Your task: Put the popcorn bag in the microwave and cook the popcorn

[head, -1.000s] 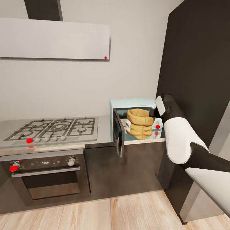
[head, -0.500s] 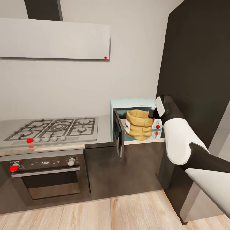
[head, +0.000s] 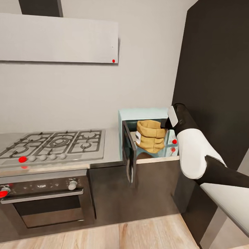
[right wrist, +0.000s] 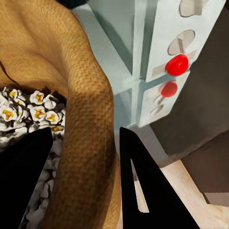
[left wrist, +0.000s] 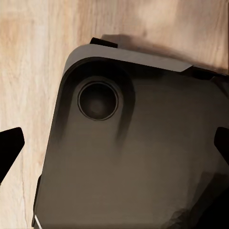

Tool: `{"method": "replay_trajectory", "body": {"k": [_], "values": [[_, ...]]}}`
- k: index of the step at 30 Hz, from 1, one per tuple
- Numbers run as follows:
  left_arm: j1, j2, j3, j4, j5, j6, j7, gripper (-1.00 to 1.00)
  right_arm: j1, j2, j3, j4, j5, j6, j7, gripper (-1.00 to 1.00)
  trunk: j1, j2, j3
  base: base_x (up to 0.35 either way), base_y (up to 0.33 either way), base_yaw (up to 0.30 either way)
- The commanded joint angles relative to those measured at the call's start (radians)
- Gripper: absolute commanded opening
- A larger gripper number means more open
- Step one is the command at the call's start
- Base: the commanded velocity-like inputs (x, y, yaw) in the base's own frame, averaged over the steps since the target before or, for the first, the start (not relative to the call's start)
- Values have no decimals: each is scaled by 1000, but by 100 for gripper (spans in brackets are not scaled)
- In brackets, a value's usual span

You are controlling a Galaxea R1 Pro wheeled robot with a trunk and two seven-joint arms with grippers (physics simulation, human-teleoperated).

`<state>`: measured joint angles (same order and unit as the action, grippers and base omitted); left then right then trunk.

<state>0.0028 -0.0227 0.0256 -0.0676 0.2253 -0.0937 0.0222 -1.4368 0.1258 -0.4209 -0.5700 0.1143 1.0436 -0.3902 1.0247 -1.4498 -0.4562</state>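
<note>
Right wrist view: right claw (right wrist: pixel 81 183) clamps the popcorn bag (right wrist: pixel 71 71) rim, in front of the open microwave (head: pixel 145 116).

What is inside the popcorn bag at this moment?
In the right wrist view, white popped kernels fill the popcorn bag near its rim. The right gripper pinches the bag wall; anything deeper is covered.

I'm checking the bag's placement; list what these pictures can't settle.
- Bag base: head view, underside facing away.
- Right gripper: head view, hidden by its own arm.
- Microwave knob markings: head view, too small.
- Left gripper: fingertips cut off at the frame edges.
</note>
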Motion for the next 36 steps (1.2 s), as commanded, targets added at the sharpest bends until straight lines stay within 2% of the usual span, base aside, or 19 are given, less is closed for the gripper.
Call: {"method": "replay_trajectory", "body": {"k": [1, 13, 18, 29, 36], "values": [[0, 0, 2, -1, 2, -1, 2, 100, 0, 2, -7, -1, 9, 4, 4, -100, 0, -1, -1, 221, 0, 0], [0, 0, 3, -1, 2, -1, 2, 100, 2, 1, -7, -1, 11, 4, 1, -100, 0, -1, -1, 120, 0, 0], [0, 0, 3, -1, 2, -1, 2, 100, 53, 0, -3, -1, 12, 4, 4, -100, 0, -1, -1, 1, 0, 0], [0, -1, 4, -1, 2, -1, 2, 100, 59, 0, -1, -2, 15, 4, 4, -100, 0, -1, -1, 8, 0, 0], [0, 0, 3, -1, 2, -1, 1, 100, 59, 2, -1, -3, 15, 4, 5, -100, 0, -1, -1, 277, 0, 0]]}}
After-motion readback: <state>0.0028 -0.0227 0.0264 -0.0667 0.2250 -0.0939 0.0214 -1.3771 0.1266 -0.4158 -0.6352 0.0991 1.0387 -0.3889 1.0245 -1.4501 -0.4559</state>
